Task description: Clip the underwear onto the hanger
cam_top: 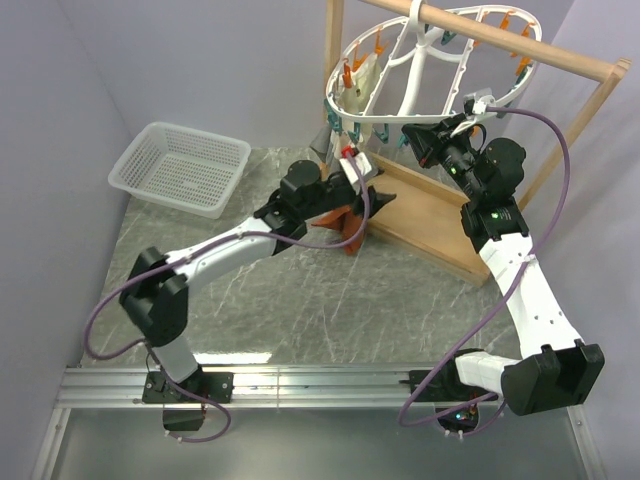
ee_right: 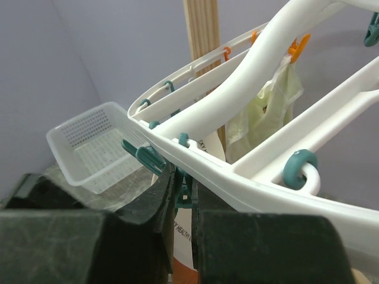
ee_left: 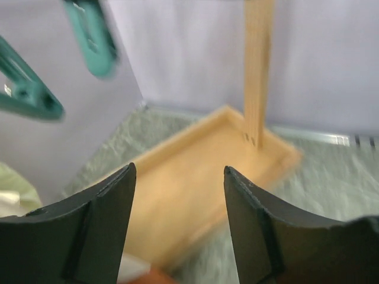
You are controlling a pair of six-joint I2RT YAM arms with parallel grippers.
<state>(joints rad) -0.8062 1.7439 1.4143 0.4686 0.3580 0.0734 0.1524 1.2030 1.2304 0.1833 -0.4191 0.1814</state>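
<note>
The white oval hanger (cam_top: 430, 60) hangs from a wooden rod, ringed by orange and teal pins. My right gripper (cam_top: 418, 140) is at its near rim, shut on a teal clothespin (ee_right: 190, 192) under the rim (ee_right: 237, 177). The underwear's cream waistband (ee_right: 189, 228) hangs off to the left of that pin, with rust-orange cloth beneath. The underwear (cam_top: 338, 220) hangs low above the table by my left gripper (cam_top: 362, 195). In the left wrist view the left gripper (ee_left: 179, 168) is open, with a bit of the underwear (ee_left: 145, 277) low between the fingers.
A white mesh basket (cam_top: 180, 165) stands at the back left. The wooden frame's tray base (cam_top: 430, 215) and posts hold the rod (cam_top: 520, 40). A cream cloth (cam_top: 360, 85) is clipped at the hanger's left side. Teal pins (ee_left: 29, 94) dangle near the left wrist.
</note>
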